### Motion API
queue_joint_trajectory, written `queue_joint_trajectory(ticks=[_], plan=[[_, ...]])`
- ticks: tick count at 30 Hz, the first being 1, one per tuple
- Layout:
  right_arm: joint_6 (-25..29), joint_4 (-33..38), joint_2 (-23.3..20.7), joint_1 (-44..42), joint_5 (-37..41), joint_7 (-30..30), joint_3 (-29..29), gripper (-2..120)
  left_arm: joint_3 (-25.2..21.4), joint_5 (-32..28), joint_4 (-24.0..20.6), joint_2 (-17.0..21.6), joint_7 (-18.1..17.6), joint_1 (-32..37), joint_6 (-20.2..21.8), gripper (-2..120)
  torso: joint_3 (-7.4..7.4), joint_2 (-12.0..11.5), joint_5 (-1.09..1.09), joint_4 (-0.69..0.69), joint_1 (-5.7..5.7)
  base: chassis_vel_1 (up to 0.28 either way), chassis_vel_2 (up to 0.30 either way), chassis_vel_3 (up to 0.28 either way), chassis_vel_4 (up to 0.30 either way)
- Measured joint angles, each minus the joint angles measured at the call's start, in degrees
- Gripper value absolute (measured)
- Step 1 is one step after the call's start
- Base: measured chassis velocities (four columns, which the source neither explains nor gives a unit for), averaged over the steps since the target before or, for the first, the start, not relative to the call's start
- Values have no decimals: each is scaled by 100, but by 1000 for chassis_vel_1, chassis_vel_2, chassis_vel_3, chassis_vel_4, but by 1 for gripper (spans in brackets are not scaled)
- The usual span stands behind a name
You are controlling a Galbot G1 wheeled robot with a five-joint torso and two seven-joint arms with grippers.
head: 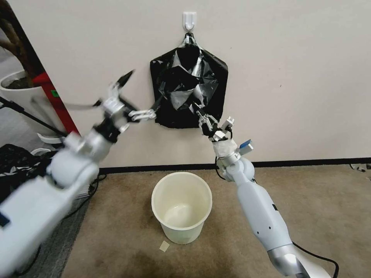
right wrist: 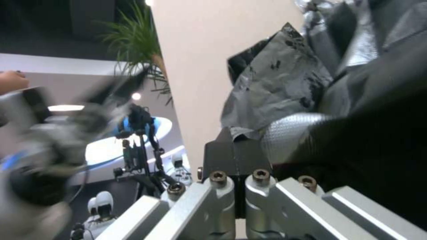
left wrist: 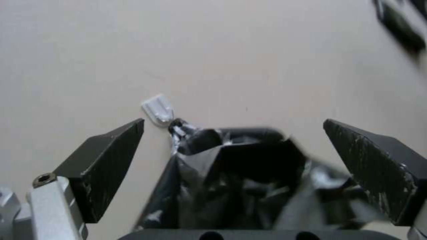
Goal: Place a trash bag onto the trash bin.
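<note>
- The trash bag is hanging in the upper middle of the head view, its pinched top caught on a white wall hook, its long axis running straight down the wall.
- The right gripper is sitting at the bag's lower right edge, fingers pressed together; in the right wrist view the dark pads are meeting on a fold of the black film, so it is judged to be pinching the bag.
- The left gripper is reaching in from the left of the frame, just beside the bag's left edge, its fingers spread wide with nothing between them; in the left wrist view the bag is lying directly ahead, framed between the two dark fingertips.
- The trash bin is standing on the carpet at lower centre, directly below the bag and between the two arms, mouth up and unlined.
- The right arm is the nearer one, already touching; the bag is lying to the right of the left gripper.
</note>
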Motion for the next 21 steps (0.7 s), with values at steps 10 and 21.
queue_joint_trajectory(ticks=[10, 21], plan=[[28, 306, 47, -154, -182, -4, 61, 0, 1340, 633, 858, -435, 473, -1175, 543, 100, 1, 0, -4, 1, 0, 0, 0, 0, 0], [64, 430, 37, -186, -207, 34, 78, 0, 1184, 936, 897, -699, 144, -927, 761, 74, 0, 0, -4, 1, 0, 0, 0, 0, 0]])
